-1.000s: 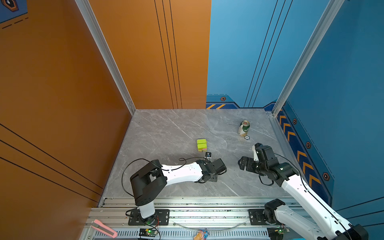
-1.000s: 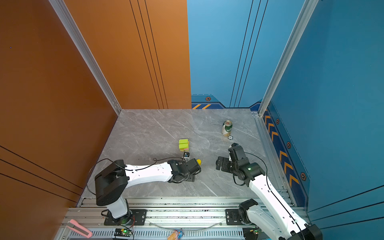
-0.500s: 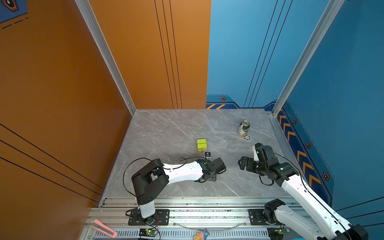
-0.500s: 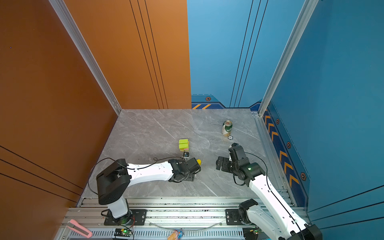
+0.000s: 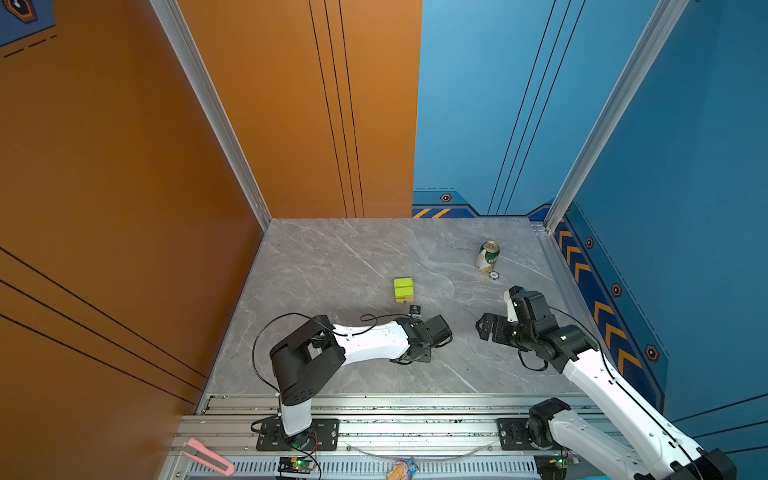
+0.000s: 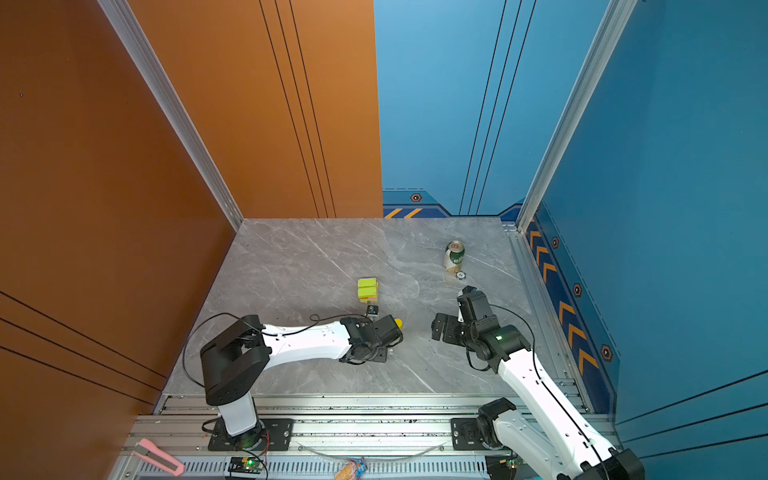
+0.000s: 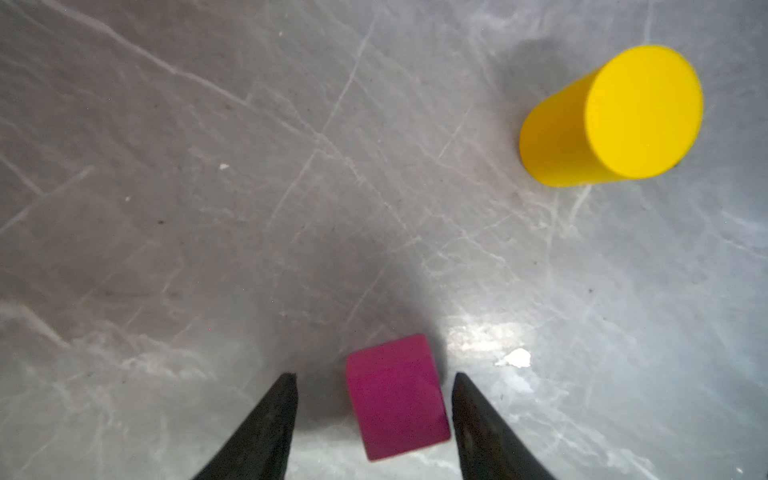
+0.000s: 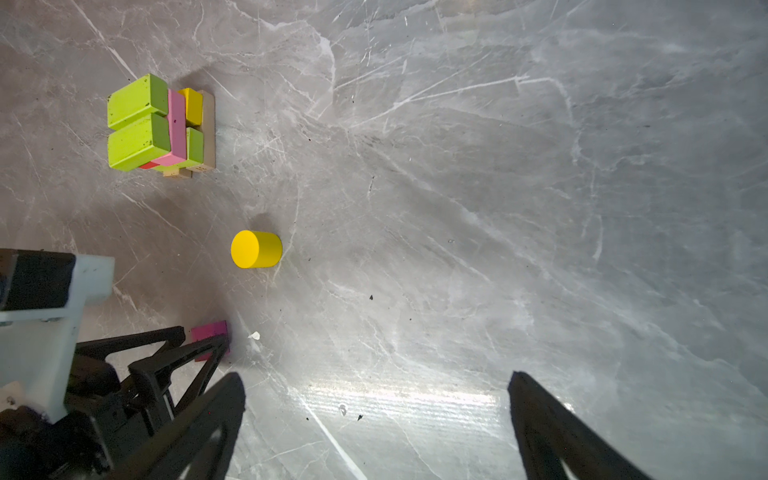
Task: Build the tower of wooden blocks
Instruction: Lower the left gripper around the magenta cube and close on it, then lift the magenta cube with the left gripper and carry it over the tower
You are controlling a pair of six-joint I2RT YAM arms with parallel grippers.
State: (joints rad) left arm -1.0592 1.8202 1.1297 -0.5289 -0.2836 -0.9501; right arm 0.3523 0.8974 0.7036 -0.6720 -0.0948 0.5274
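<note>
A magenta cube lies on the grey marble table, and my left gripper is open around it. One finger stands on each side with a gap to the cube on both. The right wrist view shows the same cube at those fingertips. A yellow cylinder stands on end a short way beyond, also seen from the right wrist and in a top view. The tower has lime-green blocks on top, over pink, yellow, red-orange and tan. My right gripper is wide open over bare table, right of the left arm.
A green-white can stands at the back right with a small round disc in front of it. The small dark object between the tower and my left wrist is the wrist's camera. A pink utility knife rests on the front rail. Walls enclose three sides.
My left gripper's fingers have drawn closer together around the magenta cube and the wrist has shifted slightly. The right arm has not moved.
</note>
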